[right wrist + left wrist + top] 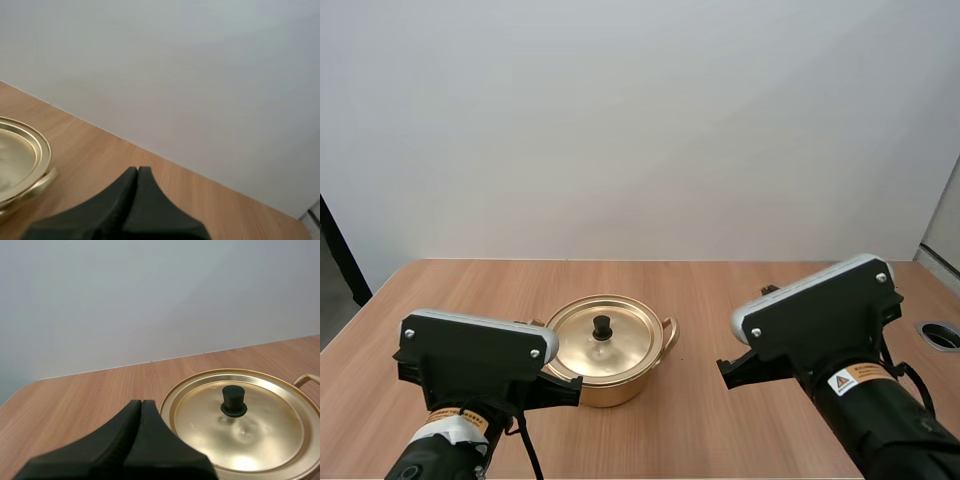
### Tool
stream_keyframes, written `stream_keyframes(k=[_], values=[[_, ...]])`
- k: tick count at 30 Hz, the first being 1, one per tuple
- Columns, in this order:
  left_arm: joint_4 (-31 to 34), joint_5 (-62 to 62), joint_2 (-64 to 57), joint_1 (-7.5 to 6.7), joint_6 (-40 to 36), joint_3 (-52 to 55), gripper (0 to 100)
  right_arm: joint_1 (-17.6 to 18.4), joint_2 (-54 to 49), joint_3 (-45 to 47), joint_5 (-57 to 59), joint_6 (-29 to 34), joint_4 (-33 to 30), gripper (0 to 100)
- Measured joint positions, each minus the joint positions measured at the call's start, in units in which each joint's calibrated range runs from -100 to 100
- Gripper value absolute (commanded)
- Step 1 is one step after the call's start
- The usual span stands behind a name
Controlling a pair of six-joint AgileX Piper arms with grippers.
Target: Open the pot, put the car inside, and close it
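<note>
The pot (611,391), lid (620,352) on, sits mid-table (740,290) toward the near edge. My left gripper (141,402), pressed closed and empty, has the knob (233,401) just ahead-right. My right gripper (137,169), likewise closed, is farther off.

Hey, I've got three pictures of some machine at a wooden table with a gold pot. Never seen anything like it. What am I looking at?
It is a robot with two arms. One picture looks down from behind and above them: left arm and right arm over a wooden table. The other two come from a camera on each wrist. On the table stands a gold pot, its lid on, with a black knob. The left hand is right by the pot; the right hand is farther off, to its side. Both hands are shut and hold nothing.
</note>
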Motion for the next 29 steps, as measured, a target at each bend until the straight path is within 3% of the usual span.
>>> stream_keyframes(k=[10,19,29], values=[[0.0,0.0,0.0,0.0,0.0,0.0,0,0.0,-0.6,6.5,8.4,14.6,-14.6,0],[0.0,0.0,0.0,0.0,0.0,0.0,0,0.0,-0.6,6.5,8.9,27.2,-15.1,0],[0.0,0.0,0.0,0.0,0.0,0.0,0,0.0,-0.6,6.5,8.5,28.4,-15.1,0]])
